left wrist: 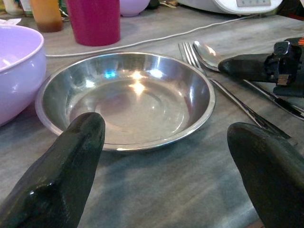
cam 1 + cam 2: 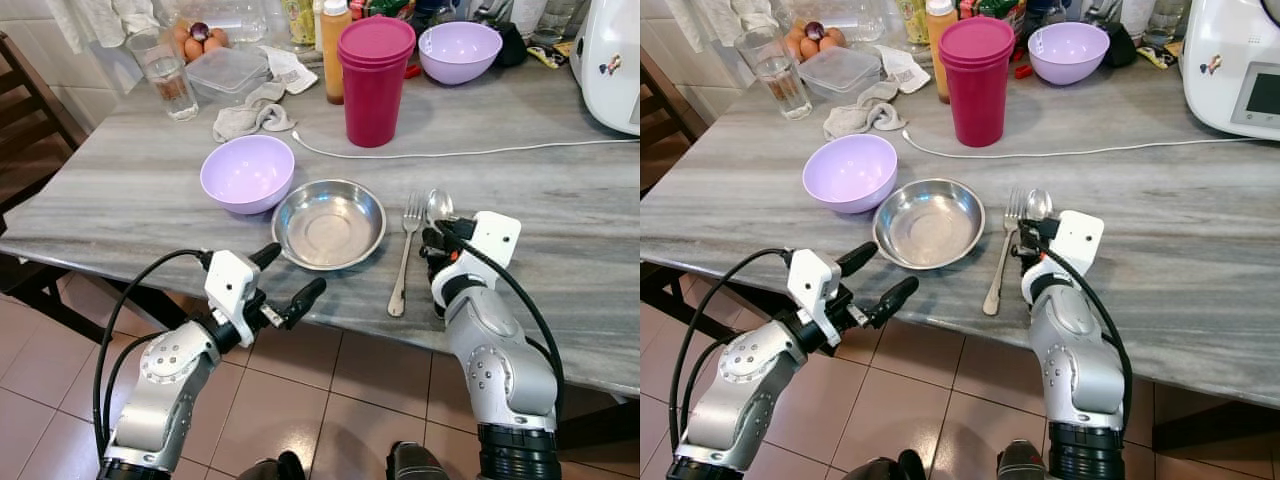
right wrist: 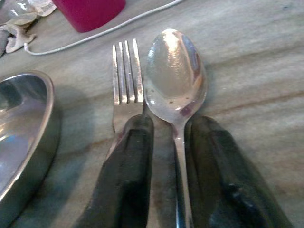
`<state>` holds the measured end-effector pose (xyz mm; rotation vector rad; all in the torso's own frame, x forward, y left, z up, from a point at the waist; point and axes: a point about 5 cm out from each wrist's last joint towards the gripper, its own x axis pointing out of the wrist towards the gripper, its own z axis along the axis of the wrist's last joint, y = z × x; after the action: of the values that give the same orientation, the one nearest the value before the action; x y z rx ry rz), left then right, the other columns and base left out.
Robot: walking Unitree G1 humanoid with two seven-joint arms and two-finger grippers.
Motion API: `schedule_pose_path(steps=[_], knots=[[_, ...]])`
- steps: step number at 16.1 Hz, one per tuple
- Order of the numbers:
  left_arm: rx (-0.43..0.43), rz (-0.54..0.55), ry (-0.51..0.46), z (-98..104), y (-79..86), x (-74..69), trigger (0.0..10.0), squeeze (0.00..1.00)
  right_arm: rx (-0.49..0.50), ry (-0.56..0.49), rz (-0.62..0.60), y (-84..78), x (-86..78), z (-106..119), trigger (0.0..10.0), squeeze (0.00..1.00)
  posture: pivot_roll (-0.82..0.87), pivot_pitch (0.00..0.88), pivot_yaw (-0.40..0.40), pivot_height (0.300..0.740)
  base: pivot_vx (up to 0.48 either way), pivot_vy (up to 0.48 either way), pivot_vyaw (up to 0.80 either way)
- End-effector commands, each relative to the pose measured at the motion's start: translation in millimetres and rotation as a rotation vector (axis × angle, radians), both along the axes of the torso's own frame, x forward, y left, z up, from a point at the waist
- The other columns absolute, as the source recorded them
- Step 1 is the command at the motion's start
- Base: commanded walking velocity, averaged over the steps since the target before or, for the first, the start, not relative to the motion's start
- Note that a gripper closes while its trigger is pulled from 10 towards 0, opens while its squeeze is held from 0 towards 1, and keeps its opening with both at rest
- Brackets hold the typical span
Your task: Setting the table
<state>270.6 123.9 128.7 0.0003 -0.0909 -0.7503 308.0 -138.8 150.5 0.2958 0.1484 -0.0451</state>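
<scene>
A steel dish (image 2: 328, 224) sits near the table's front edge, with a lilac bowl (image 2: 247, 172) just behind it on the left. A fork (image 2: 405, 255) and a spoon (image 3: 175, 71) lie side by side on the table to the dish's right. My right gripper (image 3: 168, 124) is low over the spoon's handle. Its fingers (image 3: 130, 156) stand slightly open on either side of the handle, which runs between them. My left gripper (image 2: 295, 272) hangs open and holds nothing. It is just above the table's front edge in front of the dish.
A magenta lidded cup (image 2: 373, 85), a white cable (image 2: 450, 153), a glass (image 2: 172, 80), a cloth (image 2: 255, 115), a plastic box (image 2: 228, 70) and a second lilac bowl (image 2: 460, 50) stand farther back. A white appliance (image 2: 610, 60) is at back right, a wooden chair (image 2: 25, 110) at left.
</scene>
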Motion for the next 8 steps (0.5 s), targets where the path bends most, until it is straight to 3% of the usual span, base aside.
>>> schedule_pose_path(steps=[1, 5, 8], knots=[[0.017, -0.005, 0.007, -1, 1.3, -1.3, 10.0, 0.0, 0.01, 0.136, -0.001, 0.7, -5.4, -27, 10.0, 1.0, -0.28, 0.206, 0.115, 0.74, 0.0, 0.0, 0.0], [0.018, -0.005, 0.002, 1, 1.3, -0.2, 10.0, 0.0, 0.005, 0.106, -0.016, -4.9, -7.1, -19, 10.0, 1.0, -0.29, 0.205, 0.116, 0.74, 0.0, 0.0, 0.0], [0.007, 0.002, -0.011, 4, 1.2, 1.0, 10.0, 0.0, -0.043, -0.037, -0.049, -16.2, -10.2, 5, 10.0, 1.0, -0.29, 0.206, 0.117, 0.74, 0.0, 0.0, 0.0]])
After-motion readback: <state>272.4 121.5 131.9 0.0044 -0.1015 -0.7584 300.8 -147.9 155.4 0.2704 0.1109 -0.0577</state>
